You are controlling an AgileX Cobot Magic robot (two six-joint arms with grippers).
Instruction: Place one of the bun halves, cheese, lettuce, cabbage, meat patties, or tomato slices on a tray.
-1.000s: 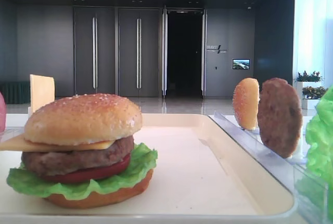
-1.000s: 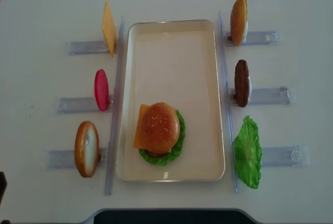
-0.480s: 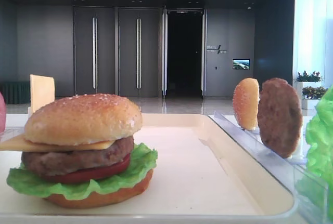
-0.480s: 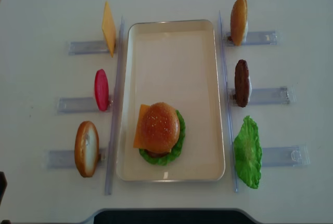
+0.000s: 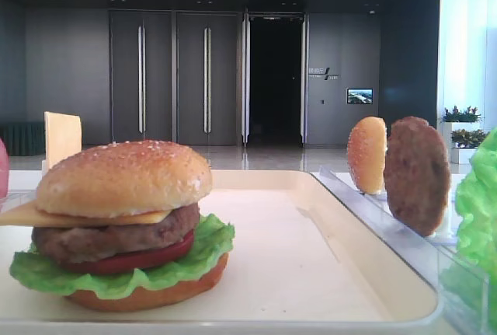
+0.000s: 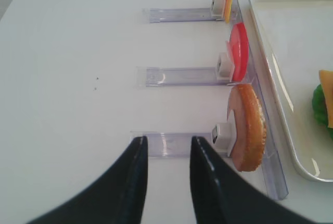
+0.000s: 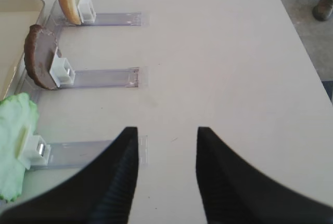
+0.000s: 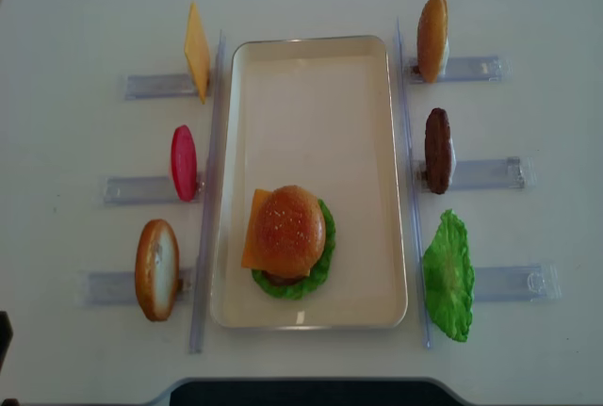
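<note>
Nothing has moved: my left gripper [image 6: 165,154], open and empty, hovers just left of the edge-on bun half [image 6: 248,126].

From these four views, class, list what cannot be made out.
- Tomato slice in the high exterior view: cut off by the left edge.
- Lettuce in the right wrist view: cut by the left edge.
- Burger on the tray, left wrist view: cut by the right edge.
</note>
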